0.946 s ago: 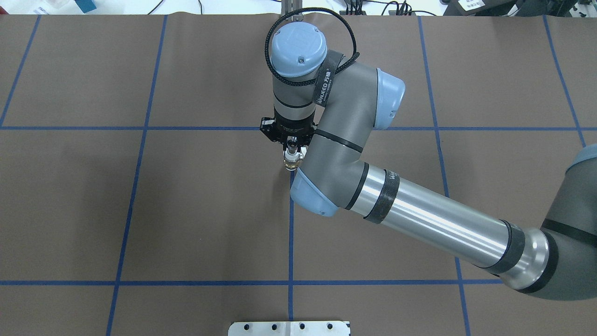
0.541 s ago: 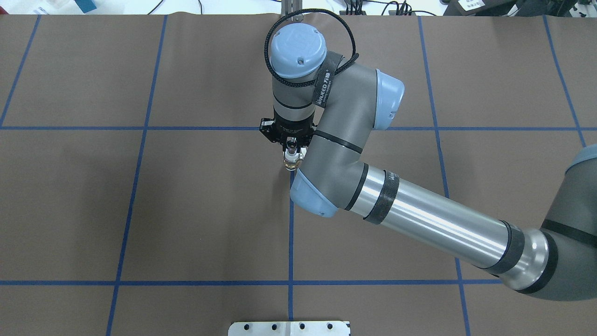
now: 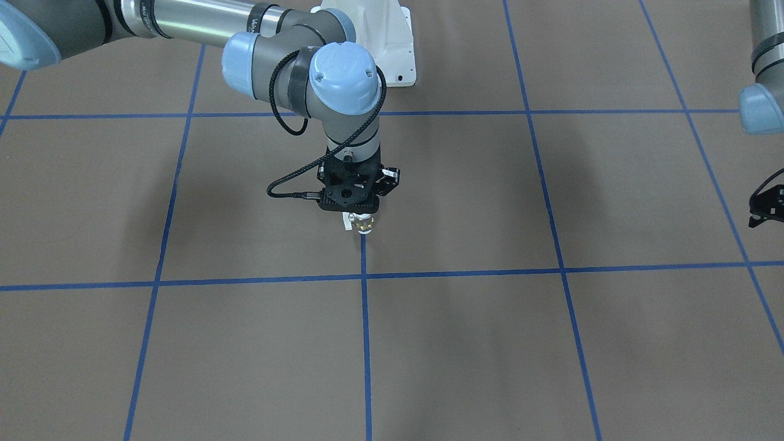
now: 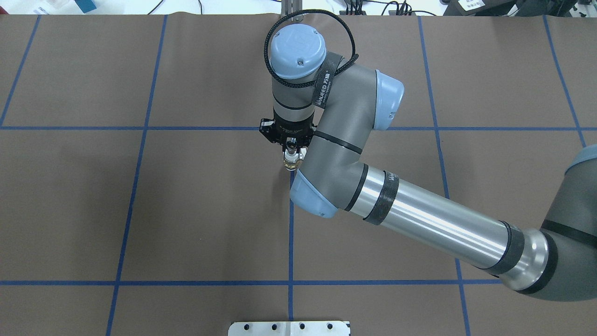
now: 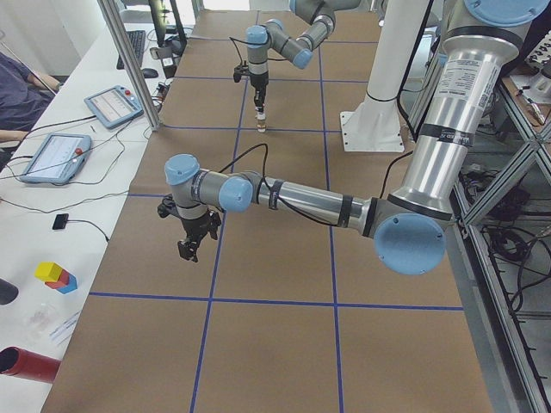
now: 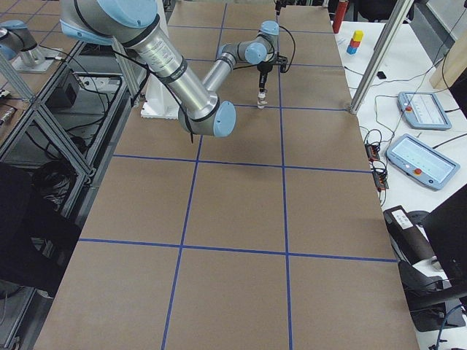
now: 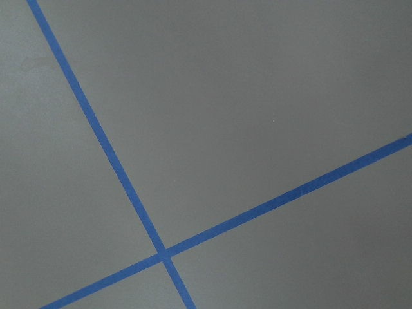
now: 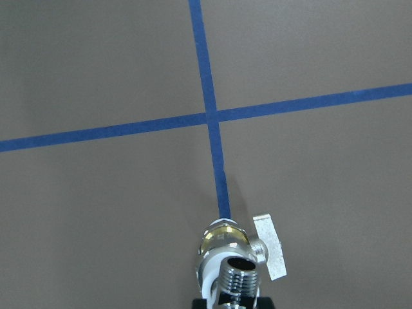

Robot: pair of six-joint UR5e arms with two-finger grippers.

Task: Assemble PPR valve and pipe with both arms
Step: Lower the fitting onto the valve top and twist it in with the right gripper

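Observation:
The PPR valve (image 8: 224,243), white with a brass band and a white handle tab (image 8: 269,252), stands upright on a blue tape line in the middle of the table (image 4: 186,210). It also shows in the overhead view (image 4: 292,162) and the front-facing view (image 3: 363,226). The silvery threaded pipe (image 8: 239,275) sits in the valve's top mouth. My right gripper (image 4: 291,149) points straight down and is shut on the pipe. My left gripper (image 5: 191,248) hangs apart over bare table near the robot's left end. It shows partly at the front-facing view's edge (image 3: 765,211); it is open.
The white bolted pedestal (image 4: 289,328) stands at the robot's side of the table. Tablets (image 5: 112,105), coloured blocks (image 5: 56,275) and a red cylinder (image 5: 26,366) lie on the operators' bench beyond the table edge. A metal post (image 5: 129,60) stands there too.

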